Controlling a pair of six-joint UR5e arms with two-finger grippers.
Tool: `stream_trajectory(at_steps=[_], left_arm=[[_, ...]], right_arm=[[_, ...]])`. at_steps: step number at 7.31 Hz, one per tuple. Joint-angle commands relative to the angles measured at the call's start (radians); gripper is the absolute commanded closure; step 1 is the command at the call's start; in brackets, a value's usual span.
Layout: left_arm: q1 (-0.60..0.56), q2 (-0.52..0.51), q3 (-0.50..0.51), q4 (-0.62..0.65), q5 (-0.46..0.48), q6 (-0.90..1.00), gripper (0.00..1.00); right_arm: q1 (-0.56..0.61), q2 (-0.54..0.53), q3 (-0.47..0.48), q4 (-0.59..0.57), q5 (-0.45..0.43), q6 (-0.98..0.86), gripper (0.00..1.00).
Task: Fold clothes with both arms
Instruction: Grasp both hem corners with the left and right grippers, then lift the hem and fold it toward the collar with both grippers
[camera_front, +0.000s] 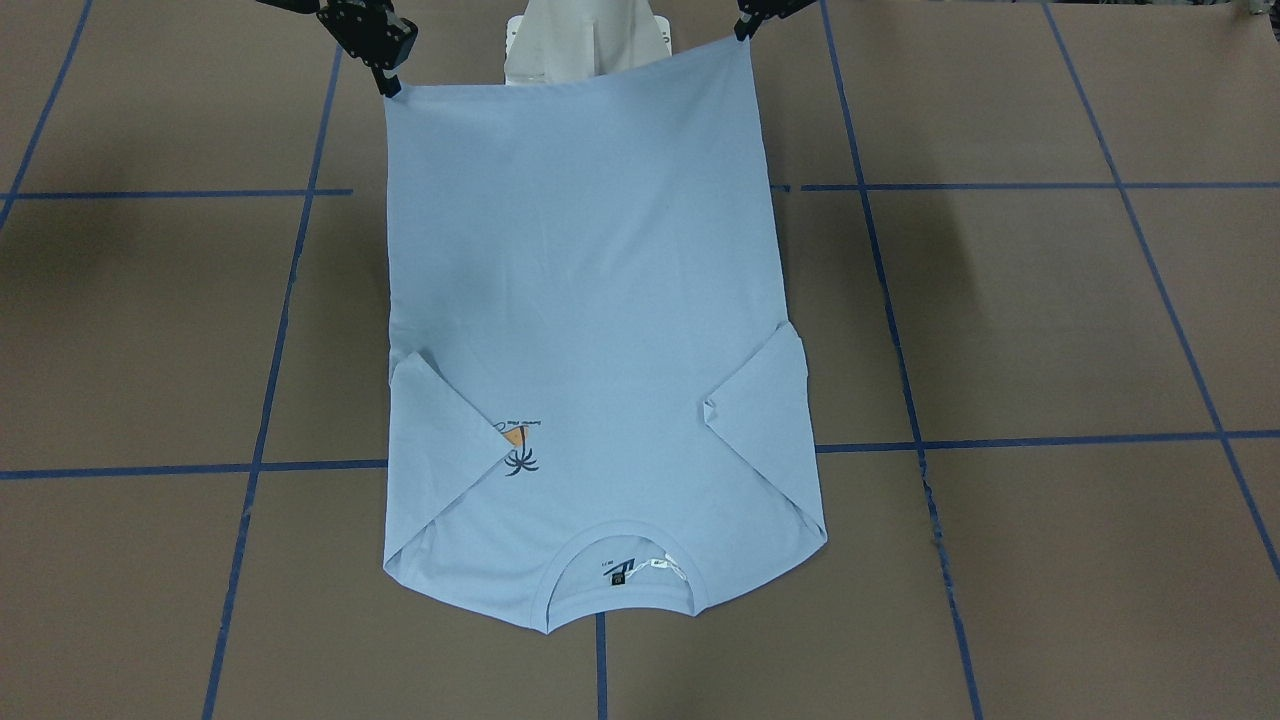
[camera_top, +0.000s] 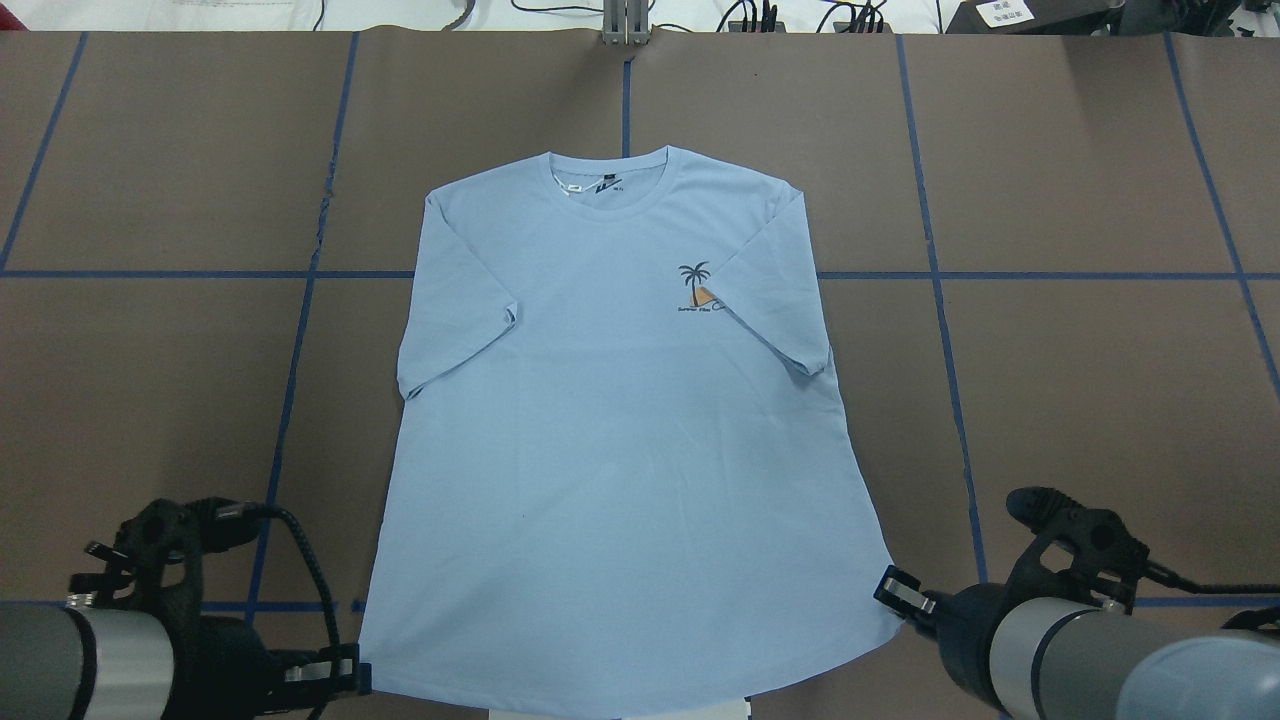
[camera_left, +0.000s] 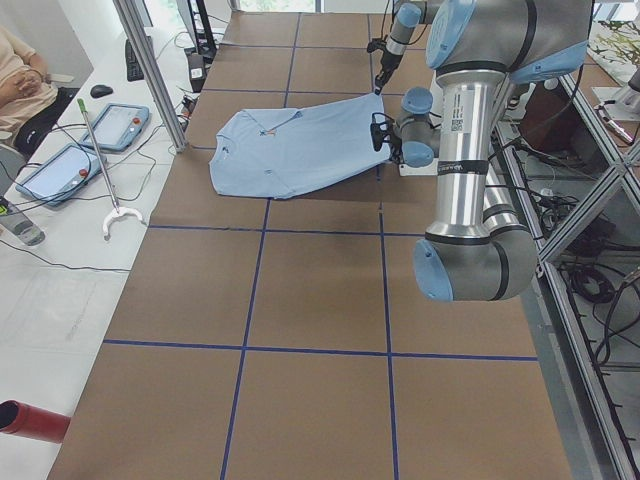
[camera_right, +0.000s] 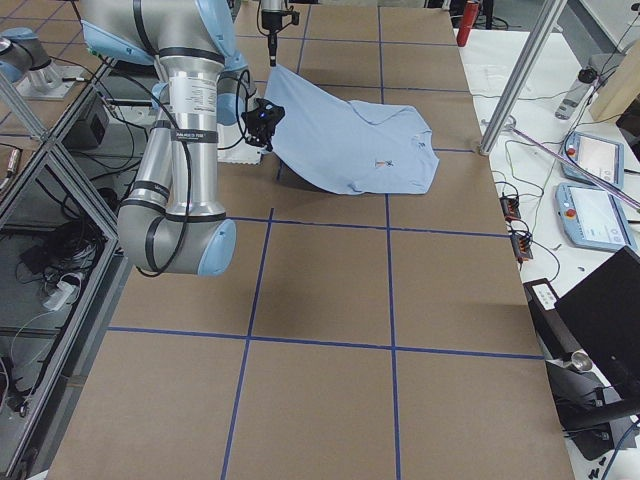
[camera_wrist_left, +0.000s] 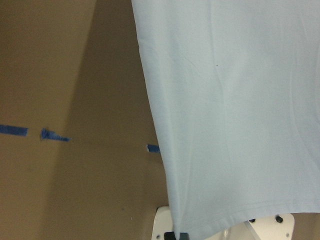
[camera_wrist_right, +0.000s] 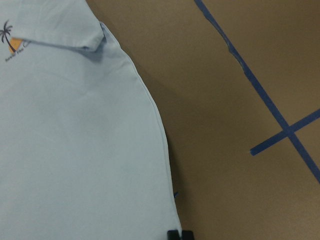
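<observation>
Lying face up at the middle of the table (camera_top: 1080, 400), the T-shirt (camera_top: 620, 450) has its collar (camera_top: 610, 195) at 12 o'clock and both sleeves (camera_top: 455, 300) turned inward. Its hem (camera_top: 620, 695) is raised off the surface at 6 o'clock. Fabric is judged light, limp and non-fragile; it will sag between holds, so the hem corners are sound grip points. The left gripper (camera_top: 352, 678) at 7 o'clock and the right gripper (camera_top: 893, 590) at 5 o'clock each have jaws clamped on a hem corner. Brown surface borders every side; room toward 12 o'clock is judged ample.
</observation>
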Motion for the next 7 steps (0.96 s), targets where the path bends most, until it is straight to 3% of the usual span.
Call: stream_trajectory(at_steps=[1, 3, 5, 7], left_arm=[[-0.122, -0.069, -0.032, 0.100, -0.071, 0.129, 1.00], [-0.368, -0.193, 0.049, 0.205, -0.187, 0.352, 1.00], [-0.538, -0.290, 0.212, 0.235, -0.219, 0.522, 1.00], [-0.624, -0.347, 0.363, 0.227, -0.219, 0.638, 1.00]], right_arm=[[0.174, 0.042, 0.023, -0.042, 0.140, -0.198, 1.00], [0.391, 0.166, -0.070, -0.072, 0.266, -0.364, 1.00], [0.524, 0.362, -0.243, -0.141, 0.289, -0.457, 1.00], [0.576, 0.453, -0.394, -0.134, 0.295, -0.513, 1.00]])
